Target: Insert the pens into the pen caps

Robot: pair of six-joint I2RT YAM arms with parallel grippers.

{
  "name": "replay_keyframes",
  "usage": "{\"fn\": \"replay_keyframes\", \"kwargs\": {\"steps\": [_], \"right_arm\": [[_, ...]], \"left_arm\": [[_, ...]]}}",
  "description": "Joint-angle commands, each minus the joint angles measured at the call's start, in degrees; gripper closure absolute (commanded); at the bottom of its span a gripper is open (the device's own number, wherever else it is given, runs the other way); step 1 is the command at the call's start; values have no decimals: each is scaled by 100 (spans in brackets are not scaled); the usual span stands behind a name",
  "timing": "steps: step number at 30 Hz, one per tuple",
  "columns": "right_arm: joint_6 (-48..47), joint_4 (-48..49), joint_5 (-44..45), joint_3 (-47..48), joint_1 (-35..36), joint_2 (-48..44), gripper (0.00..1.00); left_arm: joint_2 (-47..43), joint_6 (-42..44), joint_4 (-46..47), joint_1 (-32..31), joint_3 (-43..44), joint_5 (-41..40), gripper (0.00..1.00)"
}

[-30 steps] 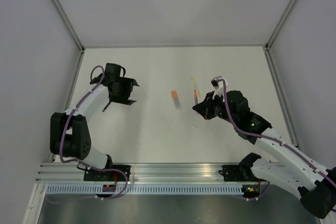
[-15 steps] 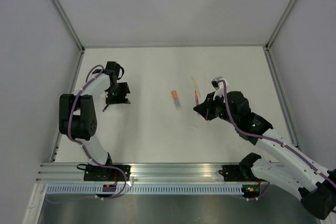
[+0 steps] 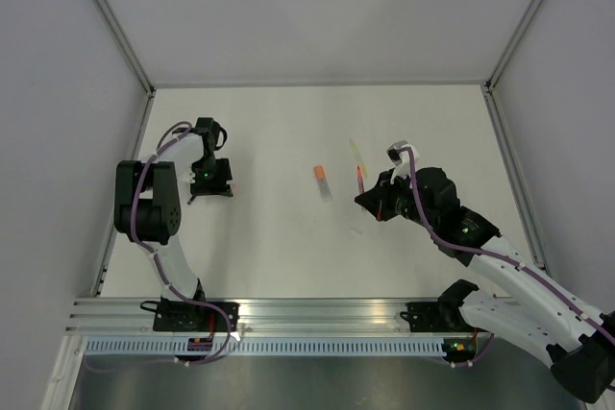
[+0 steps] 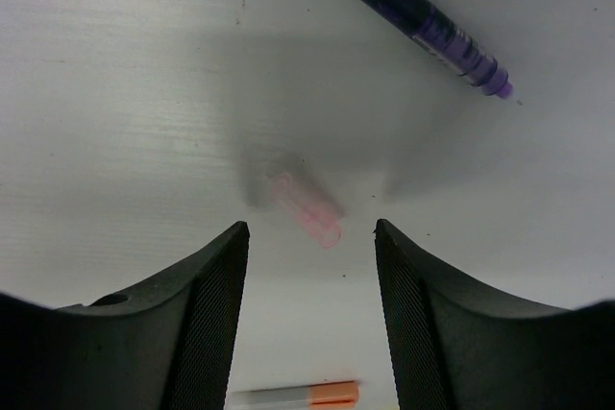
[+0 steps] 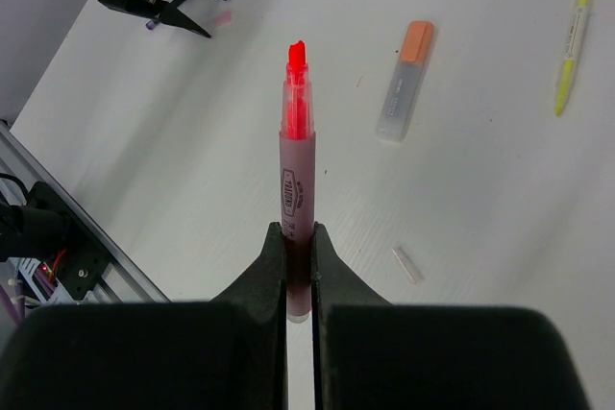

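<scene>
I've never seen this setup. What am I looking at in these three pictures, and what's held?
A left arm and a right arm are bolted at the near edge of a table. One picture looks down from above; the other two come from wrist cameras. The right claw is shut on a pink highlighter, tip uncovered. The left claw is open over a pink cap, near a purple pen. Also lying there: an orange-capped grey marker, a yellow pen and a small clear cap.
</scene>
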Motion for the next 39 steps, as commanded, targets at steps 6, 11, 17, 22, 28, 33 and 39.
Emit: {"fn": "replay_keyframes", "kwargs": {"steps": [6, 11, 17, 22, 28, 33, 39], "right_arm": [[-77, 95, -31, 31, 1, -118, 100], [-68, 112, -49, 23, -8, -127, 100], [-60, 121, -93, 23, 1, -127, 100], [-68, 139, -93, 14, 1, -127, 100], [-33, 296, -312, -39, 1, 5, 100], [46, 832, -1076, -197, 10, 399, 100], [257, 1834, -1816, -496, 124, 830, 100]], "left_arm": [[242, -296, -199, 17, 184, -243, 46], [295, -261, -173, 17, 175, -305, 51], [304, -191, -103, 17, 70, -384, 68], [207, -42, 239, 17, -289, -331, 92], [-170, 643, 898, 17, -877, 115, 98], [-1275, 2241, 2311, -255, -1204, 608, 98], [-2463, 4430, 4006, -1379, -1318, 1663, 98]]}}
